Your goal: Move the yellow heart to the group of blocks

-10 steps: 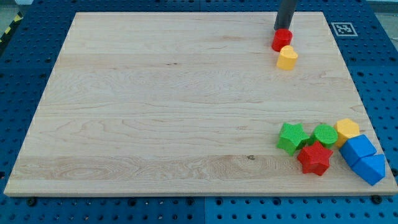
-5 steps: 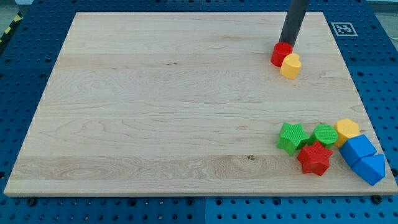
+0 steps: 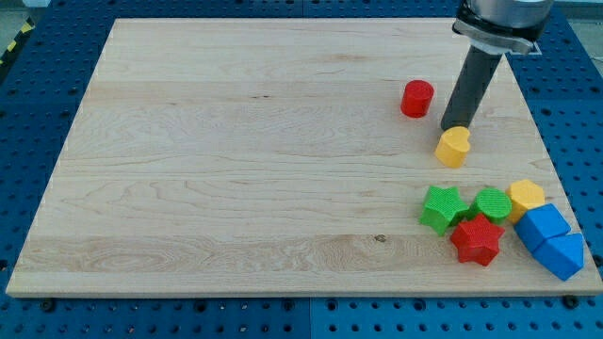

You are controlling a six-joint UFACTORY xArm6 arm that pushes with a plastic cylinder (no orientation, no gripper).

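In the camera view, a big pale wooden board (image 3: 236, 160) lies on a blue table with holes (image 3: 38, 85). I will use the small yellow heart block (image 3: 453, 147) as the marker for where things are.

The yellow heart block sits on the right part of the board, a bit above the middle. My tip (image 3: 451, 129), the bottom end of the dark straight rod, is right at the top edge of the heart and looks like it touches it. The rod has no jaws, so it does not open, close or hold anything; it only leans against the heart.

A red round block (image 3: 416, 98) stands up and to the left of the heart, apart from it.

Below the heart, with bare wood between, is a bunch of blocks packed close. A green star block (image 3: 442, 207) is just under the heart. Right of it is another green block (image 3: 492, 203), then a yellow block with flat sides (image 3: 526, 198). A red star block (image 3: 476, 240) sits lower down, between the two green ones. Two blue blocks (image 3: 551, 240) are at the far right.

A small black and white square tag (image 3: 519, 43) is at the top right, above the heart.
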